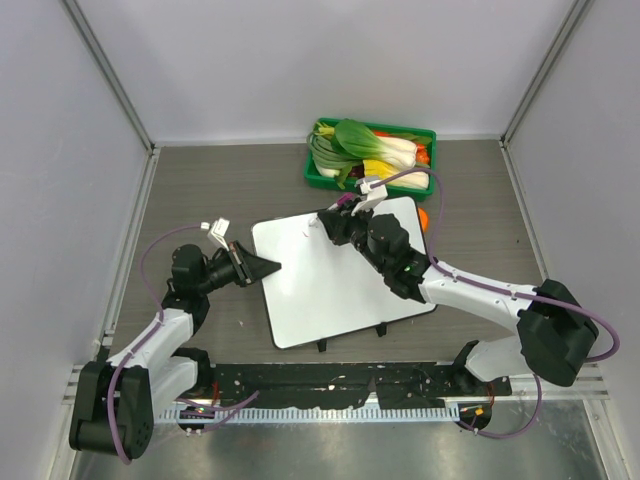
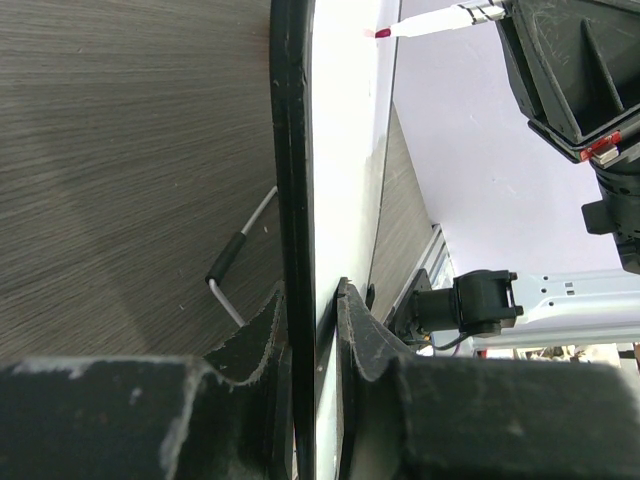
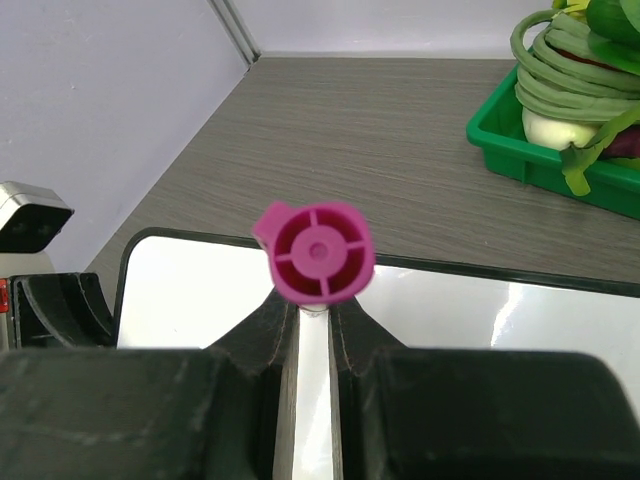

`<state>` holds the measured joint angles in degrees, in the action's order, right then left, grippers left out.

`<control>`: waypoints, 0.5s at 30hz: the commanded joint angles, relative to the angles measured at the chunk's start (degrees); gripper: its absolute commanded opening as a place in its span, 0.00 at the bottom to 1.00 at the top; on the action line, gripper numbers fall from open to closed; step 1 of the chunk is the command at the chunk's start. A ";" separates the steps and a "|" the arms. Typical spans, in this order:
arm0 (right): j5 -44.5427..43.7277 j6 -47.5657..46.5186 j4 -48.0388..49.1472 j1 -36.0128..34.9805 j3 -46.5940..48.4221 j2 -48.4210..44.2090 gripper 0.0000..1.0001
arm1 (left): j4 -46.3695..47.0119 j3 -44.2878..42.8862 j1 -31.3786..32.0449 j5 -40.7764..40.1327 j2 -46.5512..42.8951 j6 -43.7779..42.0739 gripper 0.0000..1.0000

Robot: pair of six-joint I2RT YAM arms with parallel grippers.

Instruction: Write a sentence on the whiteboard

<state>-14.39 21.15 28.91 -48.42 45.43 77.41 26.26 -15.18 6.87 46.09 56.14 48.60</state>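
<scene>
Pink marker (image 3: 318,250), one; whiteboard (image 1: 320,300), one; pincers, two: left pincer (image 1: 271,265), right pincer (image 3: 315,312).

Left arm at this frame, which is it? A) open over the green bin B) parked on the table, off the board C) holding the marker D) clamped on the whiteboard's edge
D: in the left wrist view the left fingers pinch the whiteboard by its black rim from both sides, while the marker sits between the right fingers.

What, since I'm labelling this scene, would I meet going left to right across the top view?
First the left gripper → whiteboard → right arm's shoulder.
</scene>
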 commanded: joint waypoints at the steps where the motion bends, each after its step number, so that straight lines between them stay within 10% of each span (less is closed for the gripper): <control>1: 0.24 0.38 1.33 -0.18 0.63 -0.32 0.01 | -4.90 0.94 -0.02 -9.08 0.99 -10.98 0.00; 15: 2.44 2.67 0.01 -0.18 -2.19 -3.22 0.01 | -4.99 0.94 0.07 -9.17 0.90 -11.07 0.00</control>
<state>-12.32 22.90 28.69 -48.42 44.12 76.58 26.22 -15.18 7.01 45.87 56.14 48.62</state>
